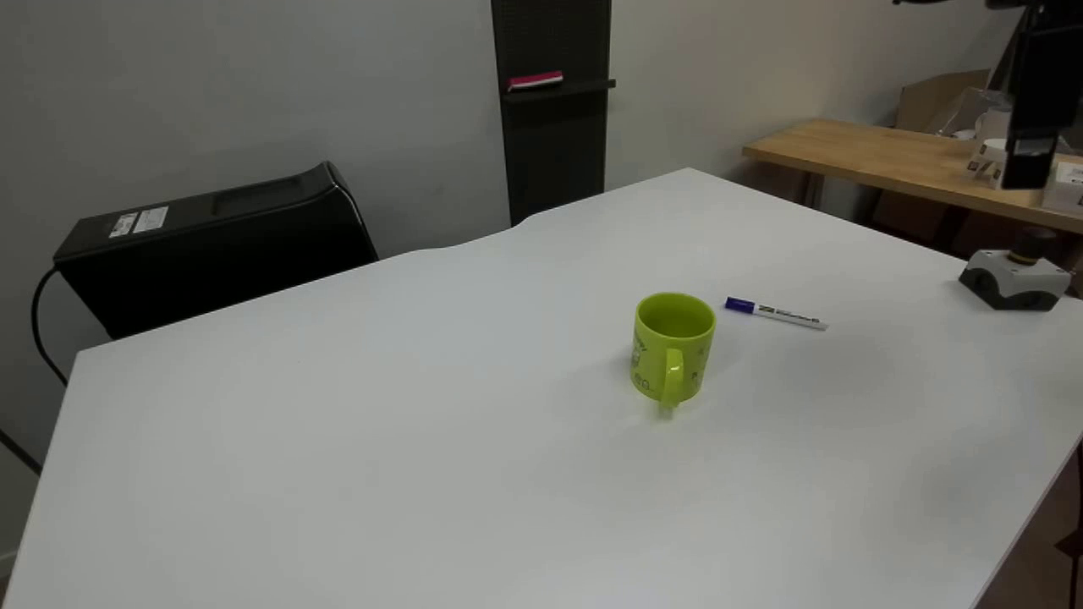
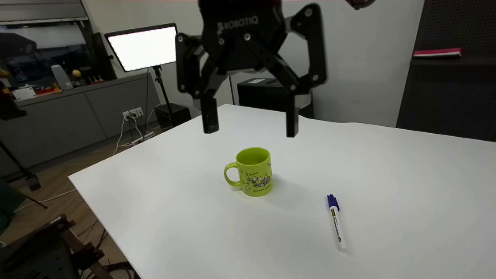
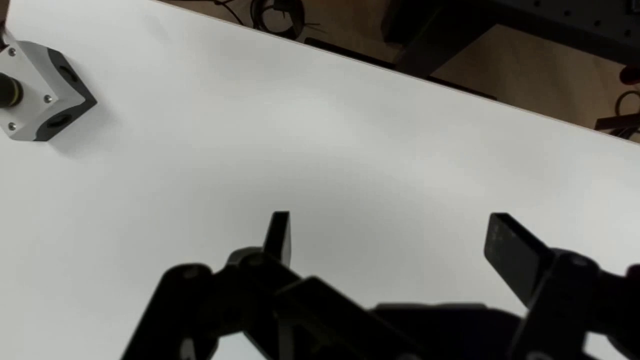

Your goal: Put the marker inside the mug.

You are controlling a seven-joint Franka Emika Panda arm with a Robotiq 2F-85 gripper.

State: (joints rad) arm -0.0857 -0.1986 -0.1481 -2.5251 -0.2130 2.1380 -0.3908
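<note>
White plastic, by the look of it, and capped in dark blue, the marker [image 2: 336, 223] lies flat on the counter [image 2: 418, 201], near the upright lime-green mug [image 2: 252, 175] but not touching it. Above hangs the pincer [image 2: 251, 130], its fingers [image 2: 292, 118] spread wide and grasping nothing. The marker should prove light and stiff (its smooth, round barrel [image 2: 337, 228] may well roll at a nudge). A crosswise hold just behind the cap [image 2: 333, 202] looks best, leaving the opposite tip free to enter the mug first.
</note>
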